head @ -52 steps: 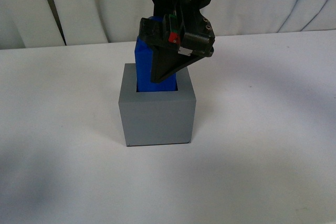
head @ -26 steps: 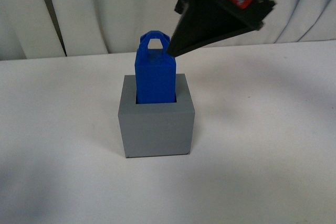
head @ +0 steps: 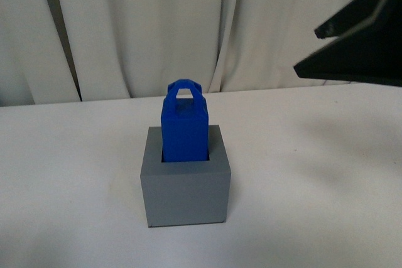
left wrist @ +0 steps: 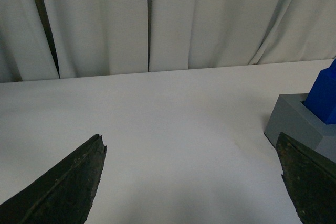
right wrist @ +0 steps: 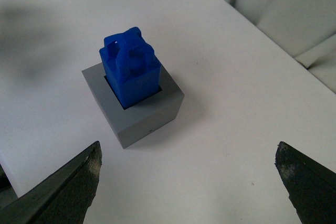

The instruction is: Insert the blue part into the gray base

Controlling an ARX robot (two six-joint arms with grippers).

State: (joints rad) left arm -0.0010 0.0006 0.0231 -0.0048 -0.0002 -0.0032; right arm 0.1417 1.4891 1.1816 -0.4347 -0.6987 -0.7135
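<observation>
Blue part (head: 184, 131) standing upright in gray base (head: 185, 200), long axis vertical, handle (head: 184, 84) pointing up. Left gripper (left wrist: 190, 139), right gripper (right wrist: 187, 145): jaws released, apart.

No writing, label, brand, number or sign can be read in any of the three views.
</observation>
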